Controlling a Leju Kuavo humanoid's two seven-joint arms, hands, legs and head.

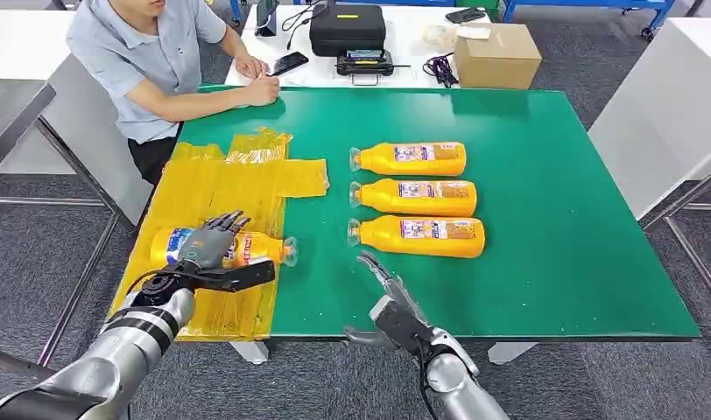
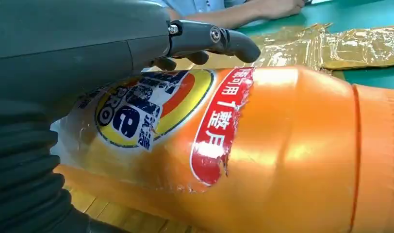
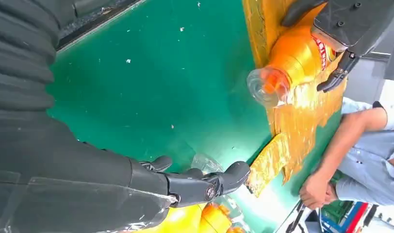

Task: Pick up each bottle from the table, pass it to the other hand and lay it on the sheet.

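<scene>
An orange bottle (image 1: 251,248) (image 2: 282,145) (image 3: 292,58) lies on its side on the yellow sheet (image 1: 212,188) at the table's left, clear cap toward the table's middle. My left hand (image 1: 210,249) (image 2: 88,48) (image 3: 350,24) lies over its label end. The fingers stretch across the top and the thumb sticks out straight along the near side, a gap showing between thumb and bottle. Three more orange bottles (image 1: 413,159) (image 1: 418,197) (image 1: 422,236) lie in a row on the green table (image 1: 553,219). My right hand (image 1: 396,302) (image 3: 195,184) hovers open at the front edge, just short of the nearest one.
A person (image 1: 151,52) sits at the far left corner with hands on the table edge. Behind the table stand a black case (image 1: 348,26), a cardboard box (image 1: 496,54) and a phone (image 1: 289,63). The table's right third is bare green.
</scene>
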